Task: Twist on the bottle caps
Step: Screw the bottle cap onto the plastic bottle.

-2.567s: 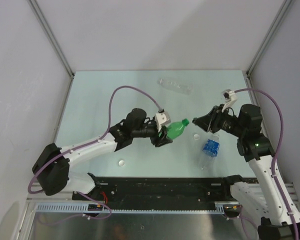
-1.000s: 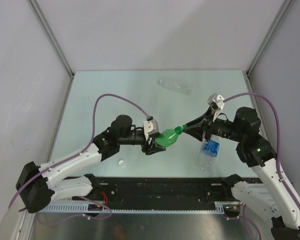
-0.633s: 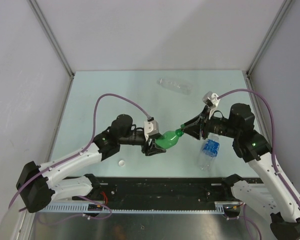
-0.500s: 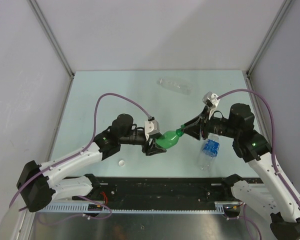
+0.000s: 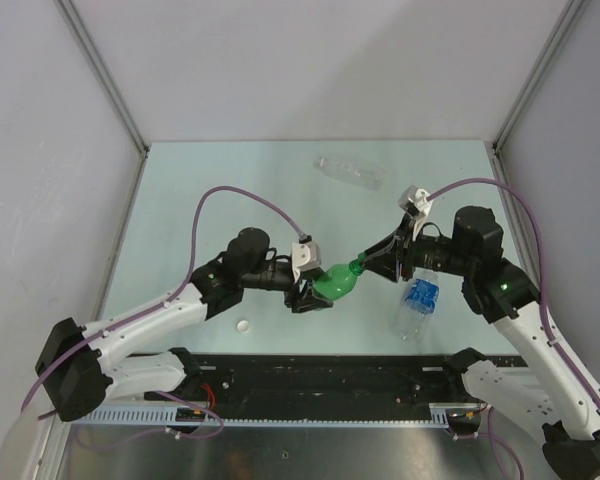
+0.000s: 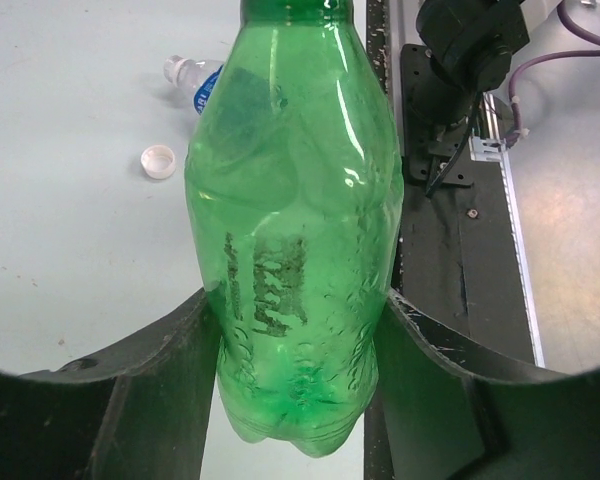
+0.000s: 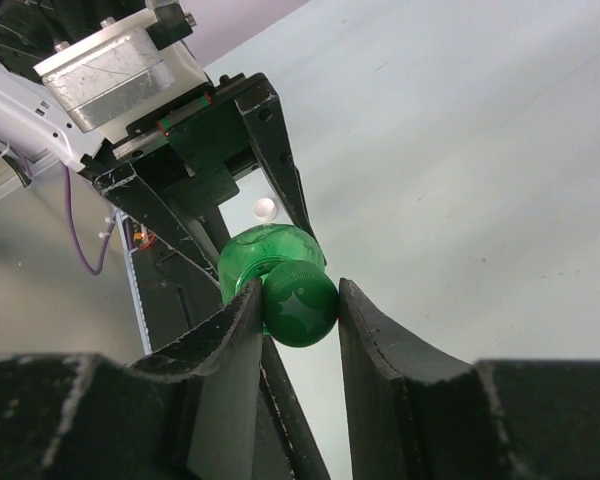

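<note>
**Right gripper on the green cap, bottle's axis running straight into it**

Right gripper (image 7: 300, 300): jaws drawn in narrow, one pad on each side of the green cap (image 7: 300, 303). The cap sits on the mouth of the green bottle (image 5: 335, 280). Whether it is fully threaded cannot be told.

Left gripper (image 5: 313, 291): jaws set fairly wide and clamped across the lower body of the green bottle, near its base. The bottle is held off the table (image 5: 220, 190).

Key relation: in the top view the bottle lies between the two arms, base toward the left gripper, neck pointing right and slightly away from the bases, into the right gripper. The right wrist view looks almost straight down that long axis, with the cap end-on and the bottle's shoulder behind it. Judgement: wrist roll and bottle axis look close to in line, so a twist should turn the cap and not lever the neck sideways. The left arm's part is to keep the body from spinning.

Elsewhere:
- The blue-label bottle (image 5: 418, 297) lies on the table just under the right arm.
- The clear bottle (image 5: 348, 171) lies well apart at the far side.
- One white cap (image 5: 244, 324) lies near the left arm's forearm.
- Another white cap (image 6: 159, 160) lies just beside the labelled bottle.
</note>
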Controlling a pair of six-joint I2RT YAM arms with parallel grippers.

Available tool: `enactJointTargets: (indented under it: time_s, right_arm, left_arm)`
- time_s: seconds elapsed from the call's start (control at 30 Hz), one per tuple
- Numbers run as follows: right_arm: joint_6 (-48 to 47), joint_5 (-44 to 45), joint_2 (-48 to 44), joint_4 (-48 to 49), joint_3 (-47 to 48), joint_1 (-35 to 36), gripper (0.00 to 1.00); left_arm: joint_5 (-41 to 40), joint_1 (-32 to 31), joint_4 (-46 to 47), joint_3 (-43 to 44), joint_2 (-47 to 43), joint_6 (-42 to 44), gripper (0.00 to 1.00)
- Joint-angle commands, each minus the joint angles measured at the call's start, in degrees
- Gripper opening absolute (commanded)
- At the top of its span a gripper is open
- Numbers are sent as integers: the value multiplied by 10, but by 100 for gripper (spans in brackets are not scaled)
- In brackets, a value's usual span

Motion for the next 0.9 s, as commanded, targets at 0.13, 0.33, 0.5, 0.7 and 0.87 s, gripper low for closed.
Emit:
enactJointTargets:
  time_s: [0.13, 0.33, 0.5, 0.7, 0.87]
  right_arm:
    - [3, -17, -20, 12, 24, 14, 35]
    - [-1, 1, -27, 3, 24, 14, 35]
    - [-1, -15, -33, 4, 24, 15, 35]
    - [-6, -23, -24, -9, 24, 16, 35]
    - [-13, 16, -24, -26, 24, 18, 35]
  left_arm:
    - [11, 1, 14, 26, 10, -4, 0]
    - [23, 1, 14, 29, 6, -7, 0]
    - [26, 0, 14, 29, 11, -8, 0]
    - [35, 1, 14, 33, 21, -12, 0]
    - [42, 0, 14, 34, 19, -12, 0]
